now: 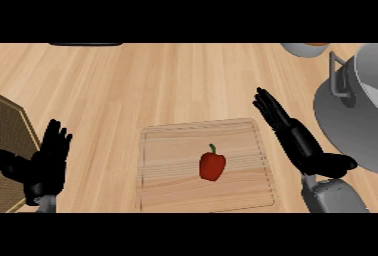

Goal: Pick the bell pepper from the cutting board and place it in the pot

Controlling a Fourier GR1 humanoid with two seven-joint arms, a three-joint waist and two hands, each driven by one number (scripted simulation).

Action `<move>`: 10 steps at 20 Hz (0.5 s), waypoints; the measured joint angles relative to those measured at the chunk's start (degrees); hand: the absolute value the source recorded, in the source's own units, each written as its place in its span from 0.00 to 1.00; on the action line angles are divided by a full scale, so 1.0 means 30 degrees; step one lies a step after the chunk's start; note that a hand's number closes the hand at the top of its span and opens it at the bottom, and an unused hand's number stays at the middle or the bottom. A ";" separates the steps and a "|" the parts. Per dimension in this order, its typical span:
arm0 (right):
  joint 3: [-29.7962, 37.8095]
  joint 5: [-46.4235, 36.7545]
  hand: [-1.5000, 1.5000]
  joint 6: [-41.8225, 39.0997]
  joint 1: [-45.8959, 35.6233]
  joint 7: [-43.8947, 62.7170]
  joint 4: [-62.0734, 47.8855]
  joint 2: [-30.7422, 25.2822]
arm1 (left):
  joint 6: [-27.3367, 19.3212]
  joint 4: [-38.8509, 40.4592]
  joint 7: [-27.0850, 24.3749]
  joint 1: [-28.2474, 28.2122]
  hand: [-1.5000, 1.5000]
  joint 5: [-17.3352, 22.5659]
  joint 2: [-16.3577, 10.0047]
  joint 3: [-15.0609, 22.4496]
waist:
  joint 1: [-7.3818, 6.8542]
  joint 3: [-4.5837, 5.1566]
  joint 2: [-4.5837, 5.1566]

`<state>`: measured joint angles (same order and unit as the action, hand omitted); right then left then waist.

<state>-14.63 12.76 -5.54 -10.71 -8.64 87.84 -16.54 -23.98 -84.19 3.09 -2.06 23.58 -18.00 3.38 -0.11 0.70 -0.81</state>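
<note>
One red bell pepper (212,167) lies on the single cutting board (170,150) in front of me, a little right of the board's middle. Its long axis runs from near to far. The green stem (212,148) points away from me, and the blunt end faces my body. Nothing touches it but the board.

My right hand (295,137) is just beside the board's right edge, apart from the pepper. The fingers are straight and slant away from me toward the left, the thumb sticks out to the right, and the hand holds nothing. My left hand (46,162) rests at the lower left, well clear of the board, with its fingers up and relaxed, also holding nothing.

One grey pot (336,117) sits at the right edge of the wooden counter (148,80), beyond my right hand, with a handle (338,75) on the side that faces the board. One bowl (301,49) shows partly at the far right. One brown mat (13,145) is cut off at the left edge, beside my left hand.
</note>
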 measured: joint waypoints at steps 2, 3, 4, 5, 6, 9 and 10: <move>-0.0196 -0.0088 0.00 0.0281 -0.0680 0.0751 -0.0199 0.0681 | 0.0169 -0.0607 0.0043 -0.0096 0.50 -0.0330 0.0092 0.0451 | -0.0041 -0.0093 0.0103; -0.0510 -0.0163 0.00 0.0605 -0.0967 0.1165 -0.0302 0.1263 | 0.0368 -0.0968 0.0364 0.0238 0.50 -0.0432 -0.0136 0.0658 | -0.0065 -0.0124 0.0138; -0.0913 -0.0199 0.00 0.0950 -0.1246 0.1778 -0.0248 0.1883 | 0.0514 -0.1188 0.0652 0.0722 0.50 -0.0616 -0.0347 0.0892 | -0.0044 -0.0149 0.0163; -0.1202 -0.0195 0.00 0.1278 -0.1722 0.2386 -0.0479 0.2520 | 0.0810 -0.1452 0.0740 0.1102 0.50 -0.0845 -0.0540 0.1236 | -0.0094 -0.0167 0.0192; -0.1599 -0.0068 0.00 0.1731 -0.2207 0.2929 -0.0739 0.3153 | 0.1004 -0.1692 0.0979 0.1743 0.50 -0.1092 -0.0685 0.1612 | -0.0128 -0.0185 0.0233; -0.2274 -0.3984 0.00 0.3051 -0.3137 0.3344 -0.1014 0.1041 | 0.1496 -0.1966 0.1166 0.2038 0.50 -0.1224 -0.0735 0.2235 | 0.0240 -0.0014 -0.0072; -0.2262 -0.5019 0.00 0.4182 -0.3009 0.3211 -0.0871 0.1008 | 0.1524 -0.2095 0.1343 0.2197 0.50 -0.1301 -0.0710 0.2446 | 0.0451 -0.0059 -0.0083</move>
<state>-21.41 -2.29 7.01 -19.73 0.99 85.22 -13.52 -19.41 -90.48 7.12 4.53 19.68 -20.13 10.71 1.24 0.52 -1.06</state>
